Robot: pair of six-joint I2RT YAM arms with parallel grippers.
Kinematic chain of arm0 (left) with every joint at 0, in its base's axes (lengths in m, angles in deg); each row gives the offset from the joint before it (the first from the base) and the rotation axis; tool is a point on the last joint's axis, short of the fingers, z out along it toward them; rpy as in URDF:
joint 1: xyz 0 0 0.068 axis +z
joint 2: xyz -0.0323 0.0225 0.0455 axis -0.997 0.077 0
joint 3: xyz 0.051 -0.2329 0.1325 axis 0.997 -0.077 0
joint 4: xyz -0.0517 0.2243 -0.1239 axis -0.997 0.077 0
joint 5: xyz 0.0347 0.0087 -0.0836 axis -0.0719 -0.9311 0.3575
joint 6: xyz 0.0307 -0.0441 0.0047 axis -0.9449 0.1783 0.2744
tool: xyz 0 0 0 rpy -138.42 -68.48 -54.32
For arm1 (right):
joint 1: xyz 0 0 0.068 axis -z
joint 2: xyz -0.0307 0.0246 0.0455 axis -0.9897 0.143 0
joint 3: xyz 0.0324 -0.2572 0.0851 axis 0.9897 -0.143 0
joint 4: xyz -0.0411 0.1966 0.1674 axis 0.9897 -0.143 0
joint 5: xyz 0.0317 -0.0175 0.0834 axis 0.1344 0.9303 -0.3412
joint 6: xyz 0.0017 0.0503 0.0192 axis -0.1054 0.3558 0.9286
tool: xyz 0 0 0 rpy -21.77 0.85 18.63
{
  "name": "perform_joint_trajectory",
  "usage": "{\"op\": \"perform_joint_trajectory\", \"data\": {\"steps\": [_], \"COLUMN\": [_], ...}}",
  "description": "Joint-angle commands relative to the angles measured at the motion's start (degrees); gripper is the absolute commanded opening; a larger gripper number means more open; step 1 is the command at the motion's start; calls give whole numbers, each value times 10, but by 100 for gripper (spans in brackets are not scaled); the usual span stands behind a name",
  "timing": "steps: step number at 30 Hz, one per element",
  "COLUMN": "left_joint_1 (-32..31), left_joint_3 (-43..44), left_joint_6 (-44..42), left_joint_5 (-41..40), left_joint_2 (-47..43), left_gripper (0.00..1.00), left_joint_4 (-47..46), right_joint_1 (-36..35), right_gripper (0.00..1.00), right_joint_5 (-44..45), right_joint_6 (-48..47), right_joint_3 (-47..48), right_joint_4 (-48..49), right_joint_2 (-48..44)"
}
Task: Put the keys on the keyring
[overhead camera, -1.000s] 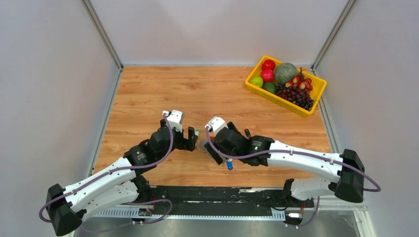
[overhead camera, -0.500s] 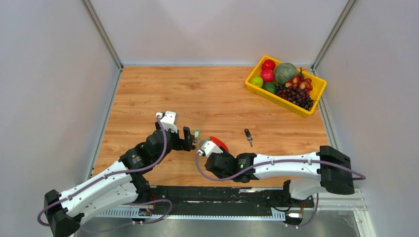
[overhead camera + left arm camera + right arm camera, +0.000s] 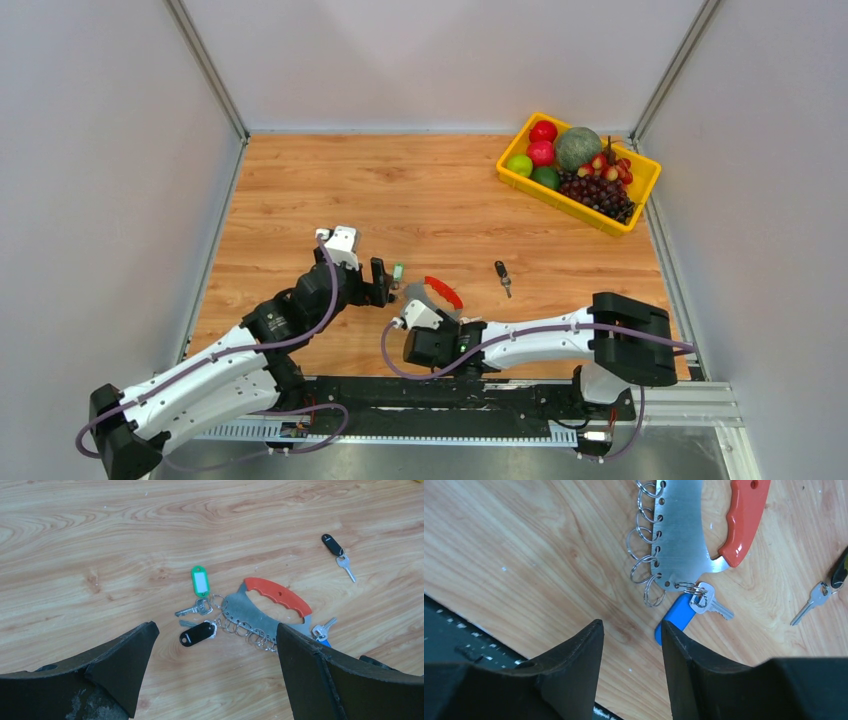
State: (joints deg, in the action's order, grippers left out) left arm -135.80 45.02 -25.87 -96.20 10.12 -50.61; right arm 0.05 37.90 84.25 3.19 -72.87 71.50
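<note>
The keyring (image 3: 252,612), a grey metal plate with a red grip and a row of small rings, lies flat on the wood. It shows too in the top view (image 3: 441,291) and the right wrist view (image 3: 679,535). A green-tagged key (image 3: 199,581) and a black-tagged key (image 3: 196,634) hang at one end of it. A blue-tagged key (image 3: 676,616) hangs at the other. Another black-tagged key (image 3: 503,275) lies loose to its right. My left gripper (image 3: 216,630) is wide open just left of the keyring. My right gripper (image 3: 631,625) is partly open and empty, on the near side of the keyring.
A yellow fruit tray (image 3: 518,140) with apples, grapes and a melon stands at the back right. The black base rail (image 3: 450,395) runs along the near edge, just behind my right gripper.
My right arm has drawn back toward the near edge, its jaws narrowing. The keyring now lies uncovered on the table. My left gripper shifted slightly left, then stayed still.
</note>
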Motion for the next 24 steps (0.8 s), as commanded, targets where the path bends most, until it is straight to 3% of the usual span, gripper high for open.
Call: {"op": "perform_joint_trajectory", "data": {"steps": [1, 24], "left_joint_1": [0, 0], "left_joint_3": [6, 28], "left_joint_6": [3, -7], "left_joint_5": [-10, -12], "left_joint_2": [8, 37], "left_gripper": [100, 100], "left_joint_4": [-7, -11], "right_joint_1": [-5, 4], "right_gripper": [50, 38], "right_joint_5": [51, 82], "right_joint_6": [20, -16], "right_joint_3": [16, 23], "right_joint_4": [17, 46], "right_joint_2": [18, 67]}}
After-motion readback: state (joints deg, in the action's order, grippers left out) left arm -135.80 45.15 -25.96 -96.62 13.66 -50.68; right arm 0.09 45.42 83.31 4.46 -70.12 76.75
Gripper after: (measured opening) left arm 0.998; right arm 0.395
